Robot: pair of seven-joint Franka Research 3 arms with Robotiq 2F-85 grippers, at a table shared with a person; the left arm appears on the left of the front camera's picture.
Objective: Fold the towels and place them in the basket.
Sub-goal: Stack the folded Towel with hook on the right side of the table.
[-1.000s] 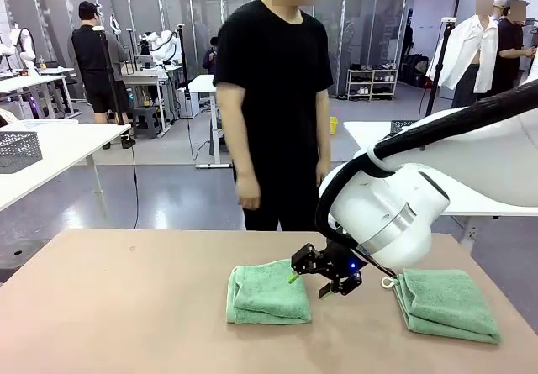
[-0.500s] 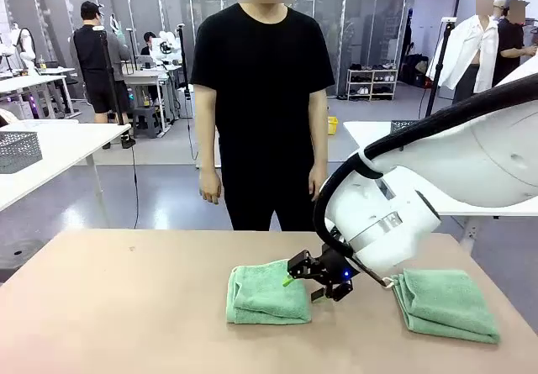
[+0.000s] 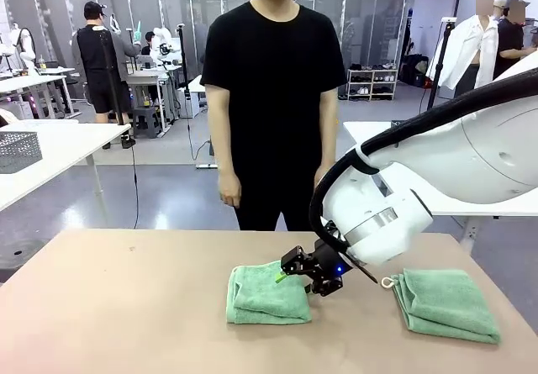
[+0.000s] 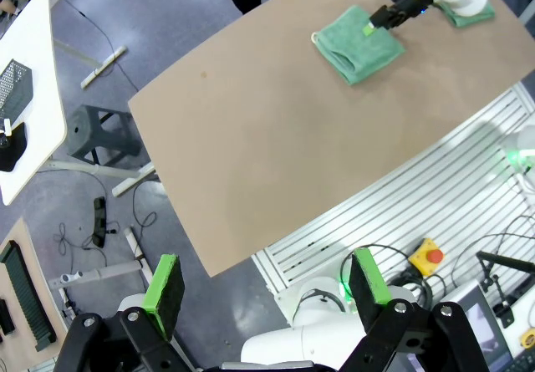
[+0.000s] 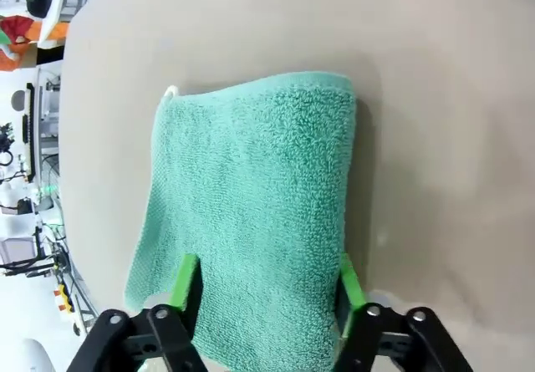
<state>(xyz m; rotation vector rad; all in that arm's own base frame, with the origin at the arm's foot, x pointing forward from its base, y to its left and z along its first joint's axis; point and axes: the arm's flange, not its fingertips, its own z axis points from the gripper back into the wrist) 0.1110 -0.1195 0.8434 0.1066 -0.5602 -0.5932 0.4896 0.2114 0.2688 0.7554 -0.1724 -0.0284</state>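
Front view: the right tool (image 3: 287,276) hangs low at the right edge of a folded towel (image 3: 267,294), its tips just over the cloth. This looks like an approach to lift the bundle by its thick folded edge. A second folded towel (image 3: 445,302) lies behind the tool's wrist, well apart from it on the desk (image 3: 109,307), probably waiting its turn. Beyond the tool, across the desk, a person (image 3: 273,97) stands with arms hanging, not reaching in.

Left wrist view: the left tool (image 4: 266,284) is spread wide and holds nothing. It sits high and off the desk's edge, far from both towels, probably parked to leave room. Far ahead of it, the right tool (image 4: 376,22) meets the towel (image 4: 358,48).

Right wrist view: the right tool (image 5: 266,282) has its green pads (image 5: 185,280) apart and astride the towel's (image 5: 259,180) near end, one on each long side. The cloth runs away ahead of the tool, its white loop at the far corner. The jaws are not yet pinched, so I judge the grasp is about to be made.
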